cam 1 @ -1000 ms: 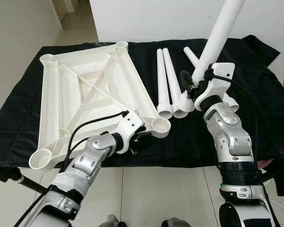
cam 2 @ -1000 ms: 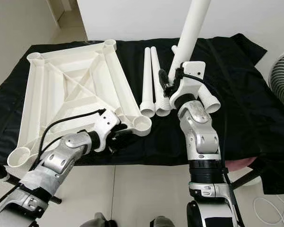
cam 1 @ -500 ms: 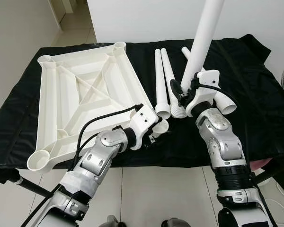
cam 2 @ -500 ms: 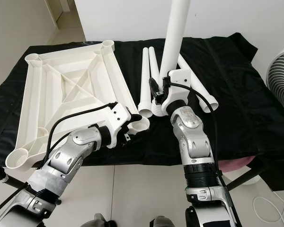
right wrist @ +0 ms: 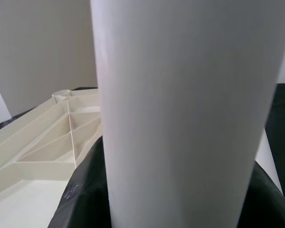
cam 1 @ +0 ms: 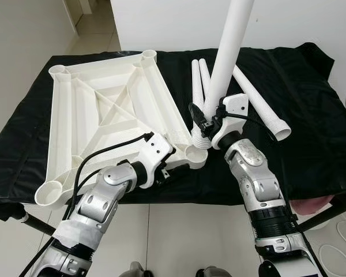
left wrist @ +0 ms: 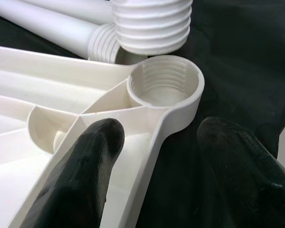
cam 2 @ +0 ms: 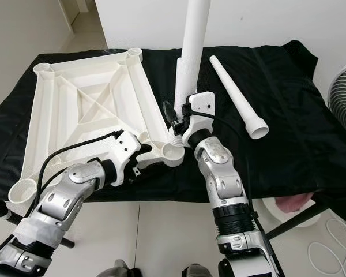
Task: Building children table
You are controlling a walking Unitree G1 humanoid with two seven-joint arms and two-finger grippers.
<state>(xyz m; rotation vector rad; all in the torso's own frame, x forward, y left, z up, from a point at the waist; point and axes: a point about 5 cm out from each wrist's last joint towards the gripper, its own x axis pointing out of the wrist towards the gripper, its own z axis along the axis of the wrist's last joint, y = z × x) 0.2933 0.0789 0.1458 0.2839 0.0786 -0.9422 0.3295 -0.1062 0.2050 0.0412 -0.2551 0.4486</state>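
Observation:
The white tabletop (cam 1: 104, 109) lies upside down on the black cloth, with a threaded socket (cam 1: 195, 156) at its near right corner. My left gripper (cam 1: 174, 167) is open and straddles the corner's rim just left of that socket (left wrist: 165, 85), one finger (left wrist: 85, 161) inside the frame and the other outside. My right gripper (cam 1: 210, 118) is shut on a white table leg (cam 1: 226, 52), held nearly upright. The leg's threaded end (left wrist: 152, 23) hangs just above the socket. In the right wrist view the held leg (right wrist: 185, 109) stands close between black fingers.
Two more legs (cam 1: 197, 75) lie behind the held one, and another leg (cam 2: 236, 95) lies on the cloth to the right. A fan (cam 2: 343, 98) stands at the right edge. The cloth's front edge drops to a tiled floor (cam 1: 179, 236).
My right arm has carried the leg leftward and brought its threaded end over the corner socket. The left gripper has stayed by that corner.

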